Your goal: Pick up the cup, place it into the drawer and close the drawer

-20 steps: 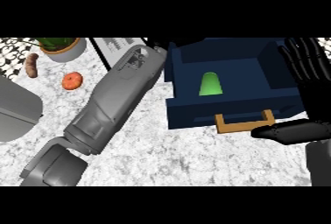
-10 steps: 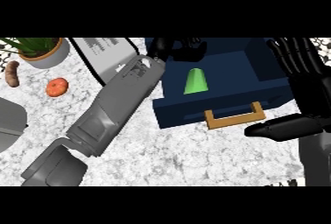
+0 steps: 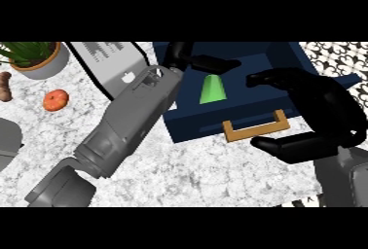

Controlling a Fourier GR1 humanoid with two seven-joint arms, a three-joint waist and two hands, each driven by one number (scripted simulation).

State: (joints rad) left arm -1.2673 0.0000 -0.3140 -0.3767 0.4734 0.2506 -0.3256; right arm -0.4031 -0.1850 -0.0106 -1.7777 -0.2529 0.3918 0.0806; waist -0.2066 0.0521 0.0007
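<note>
The right hand (image 3: 316, 116) is closing in on the drawer (image 3: 251, 104) front since a moment ago, fingers curling empty beside the handle (image 3: 256, 129); the cup (image 3: 212, 90) is lying inside, left hand (image 3: 197, 61) hovering relaxed above it, so closing comes next

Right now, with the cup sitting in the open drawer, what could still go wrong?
1. The left hand hangs over the drawer just above the green cup; withdrawing could tip it.
2. Closing while that hand is inside could trap it.
3. The right hand curls beside the tan handle; a push from there may land off-centre.
</note>
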